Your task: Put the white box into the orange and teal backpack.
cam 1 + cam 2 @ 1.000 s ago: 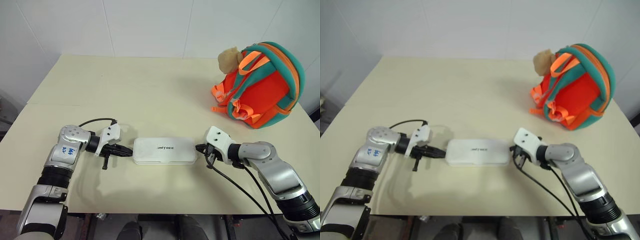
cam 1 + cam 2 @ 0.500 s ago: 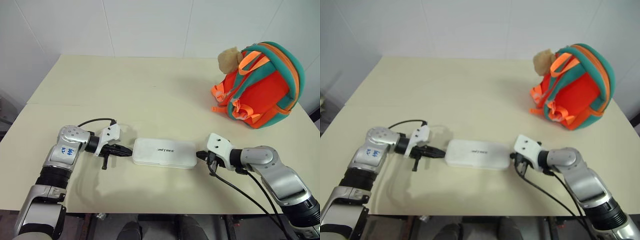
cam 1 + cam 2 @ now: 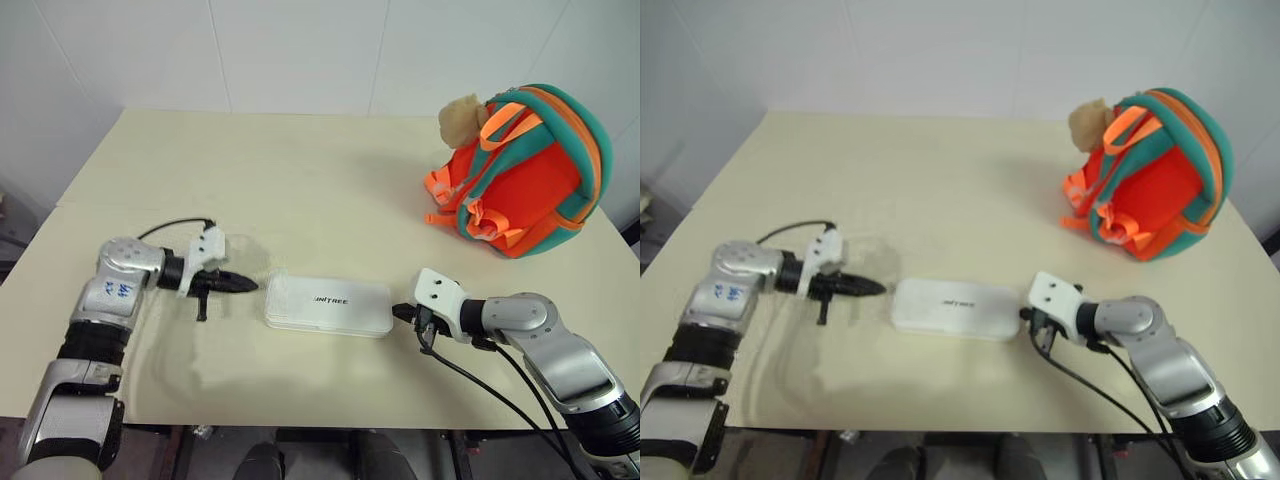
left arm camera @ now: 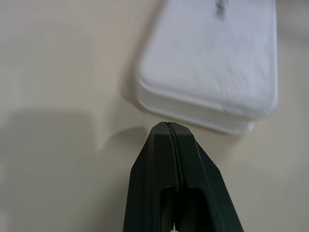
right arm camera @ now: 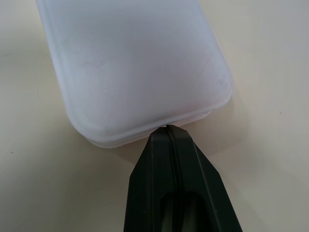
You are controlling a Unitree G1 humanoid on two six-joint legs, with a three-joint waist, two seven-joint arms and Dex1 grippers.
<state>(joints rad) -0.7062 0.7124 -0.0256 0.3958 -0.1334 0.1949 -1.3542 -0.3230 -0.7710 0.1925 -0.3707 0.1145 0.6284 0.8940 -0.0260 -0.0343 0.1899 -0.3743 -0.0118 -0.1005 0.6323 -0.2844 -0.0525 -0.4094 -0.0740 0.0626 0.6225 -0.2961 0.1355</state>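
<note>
The white box (image 3: 328,305) lies flat on the cream table (image 3: 290,180), near its front edge, with small dark lettering on top. My left gripper (image 3: 254,285) is shut with nothing in it and hovers just left of the box's left end, a small gap between them. My right gripper (image 3: 398,313) is also shut, its tip at the box's right end; in the right wrist view the tip (image 5: 166,128) meets the white box (image 5: 135,63). The orange and teal backpack (image 3: 525,170) stands at the far right of the table with a tan plush toy (image 3: 460,118) on it.
White walls rise behind the table. The table's front edge runs just below both arms. A black cable (image 3: 480,385) trails from my right wrist over the table front. Open tabletop stretches between the box and the backpack.
My left gripper has lifted and pulled back to the left, off the box's left end. The right gripper drew back slightly. The box now lies a little skewed.
</note>
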